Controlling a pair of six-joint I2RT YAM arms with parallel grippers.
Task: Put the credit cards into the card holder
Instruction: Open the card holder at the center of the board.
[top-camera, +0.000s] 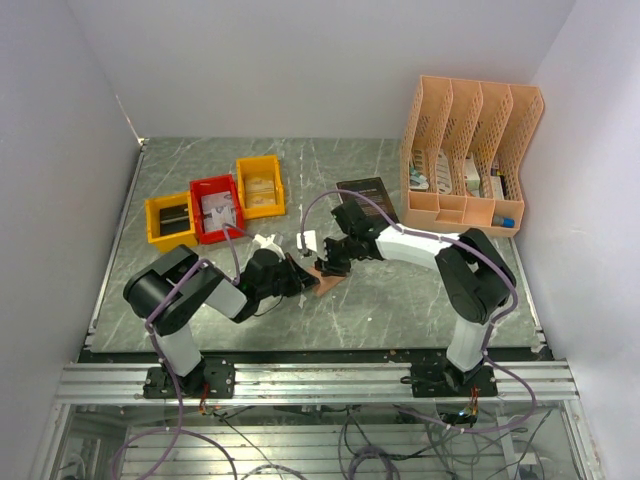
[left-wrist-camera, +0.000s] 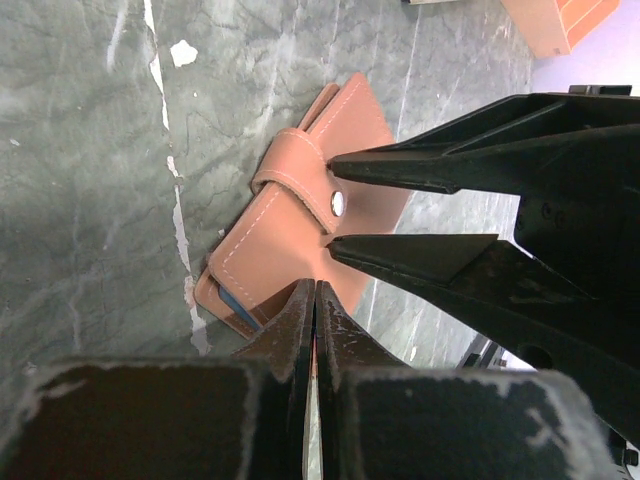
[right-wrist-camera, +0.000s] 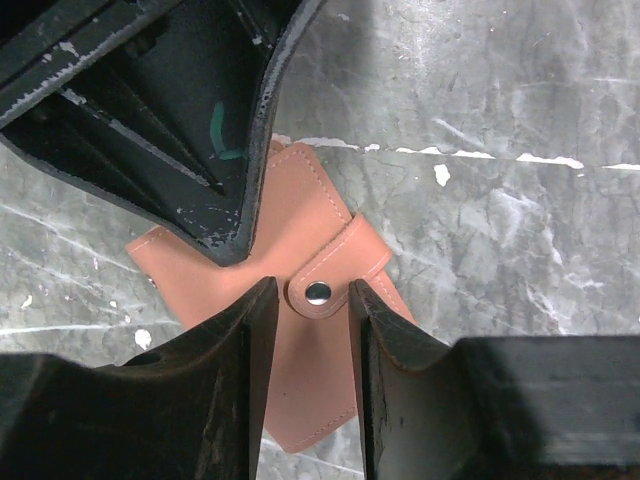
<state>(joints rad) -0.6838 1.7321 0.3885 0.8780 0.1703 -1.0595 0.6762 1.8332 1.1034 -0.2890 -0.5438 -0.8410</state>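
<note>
Currently my left claw (left-wrist-camera: 316, 300) is pressed together, apparently pinning the card holder (left-wrist-camera: 300, 225) at the middle of the table (top-camera: 400, 305) toward its near edge, so the right claw (right-wrist-camera: 312, 292), parted astride the snap strap (right-wrist-camera: 340, 258), can work it.

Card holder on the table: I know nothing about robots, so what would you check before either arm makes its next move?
1. Card holder flat on the table: ok.
2. Strap folded over, snap on top: ok; clicked shut: cannot tell.
3. Left end effector shut, tip at the holder's edge: ok.
4. Right end effector open, fingers flanking the snap: ok.
5. Blue card edge showing inside the holder: ok.
6. Any other cards inside: cannot tell.
</note>
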